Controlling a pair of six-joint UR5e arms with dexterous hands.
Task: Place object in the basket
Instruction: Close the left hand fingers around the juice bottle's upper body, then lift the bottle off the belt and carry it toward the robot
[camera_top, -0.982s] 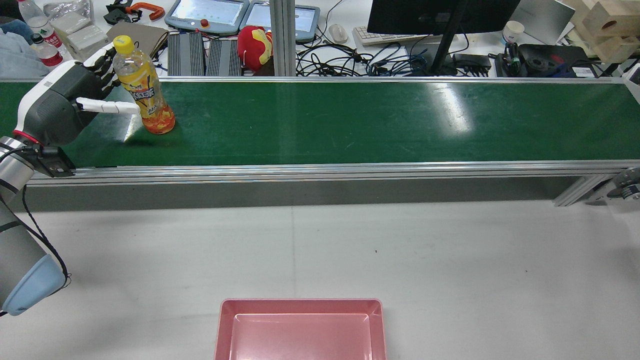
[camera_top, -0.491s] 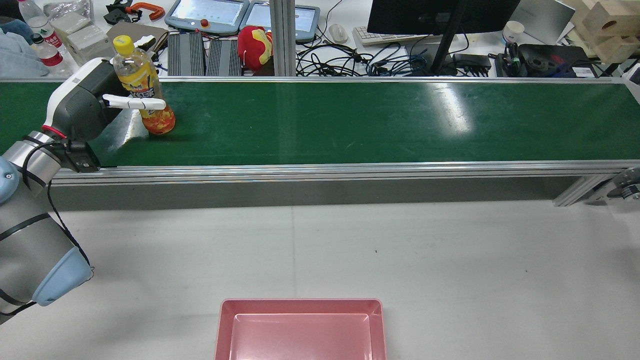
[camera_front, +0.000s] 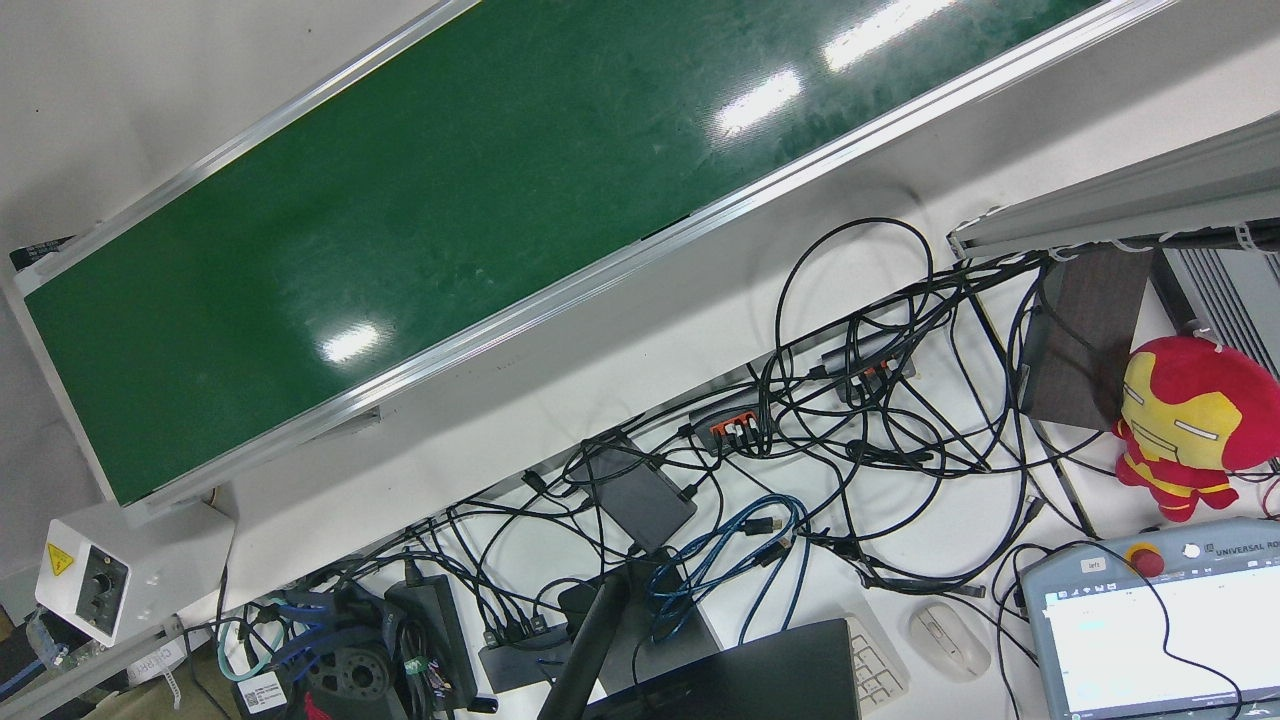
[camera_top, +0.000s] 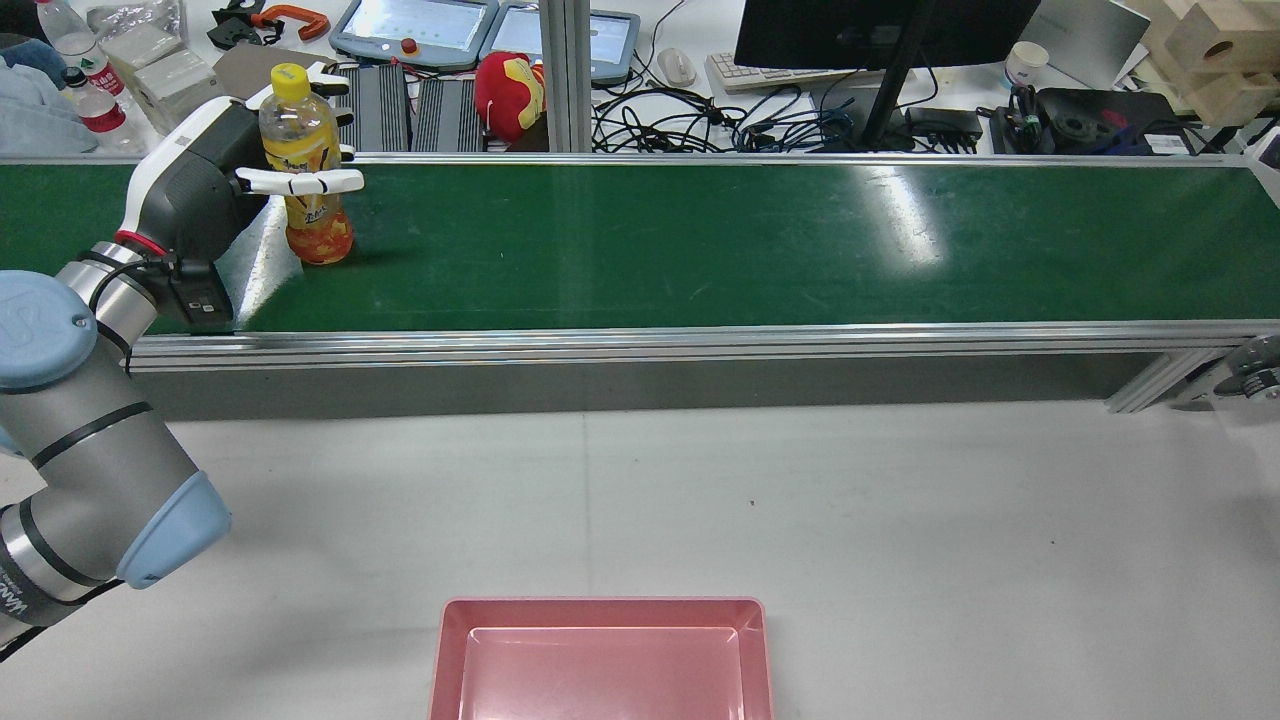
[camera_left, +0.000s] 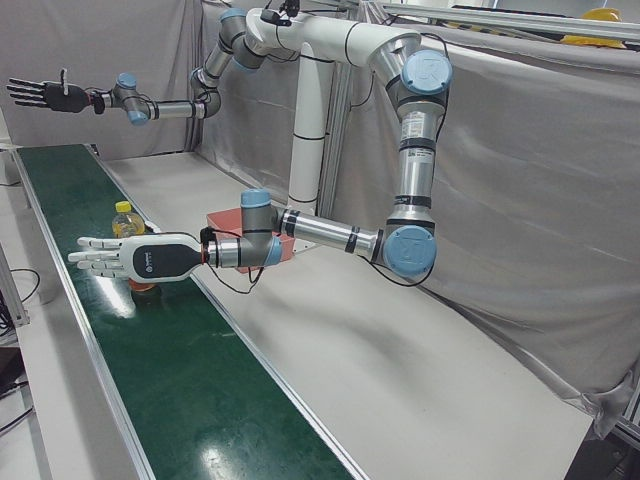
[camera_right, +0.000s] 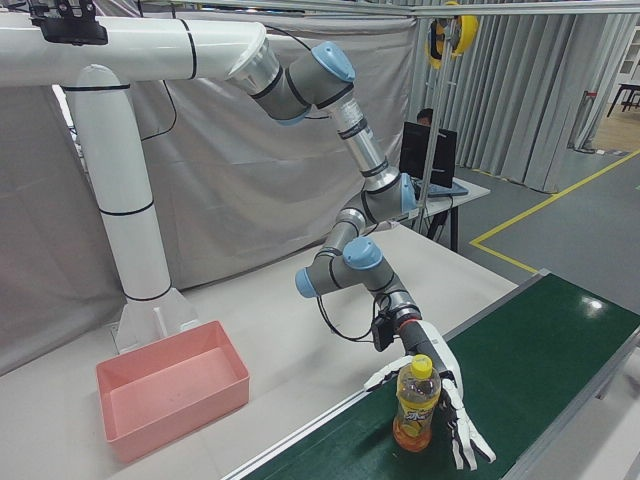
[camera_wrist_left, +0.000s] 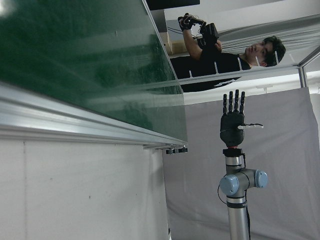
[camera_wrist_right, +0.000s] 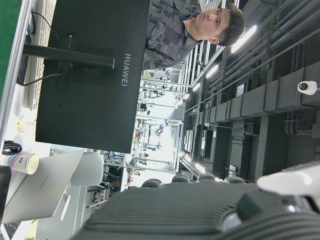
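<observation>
A clear bottle (camera_top: 305, 170) of orange drink with a yellow cap stands on the green conveyor belt (camera_top: 700, 240) near its left end. My left hand (camera_top: 215, 185) is open beside it, with the thumb across the bottle's front and the fingers behind it, not closed. The right-front view shows the bottle (camera_right: 415, 405) against the splayed left hand (camera_right: 447, 388). The left-front view shows the bottle (camera_left: 127, 222) behind the flat left hand (camera_left: 130, 258). My right hand (camera_left: 45, 95) is raised far off, open and empty. The pink basket (camera_top: 600, 610) sits on the white table.
Aluminium rails edge the belt (camera_top: 640, 345). Behind the belt lie a monitor (camera_top: 880, 30), cables (camera_front: 850, 400), teach pendants (camera_top: 415, 30) and a red plush toy (camera_top: 510, 95). The white table (camera_top: 900, 520) lies between belt and basket.
My left arm has swung right and forward, bringing the hand around the bottle. The bottle's top has shifted right and it now leans to the right; its base has stayed in place.
</observation>
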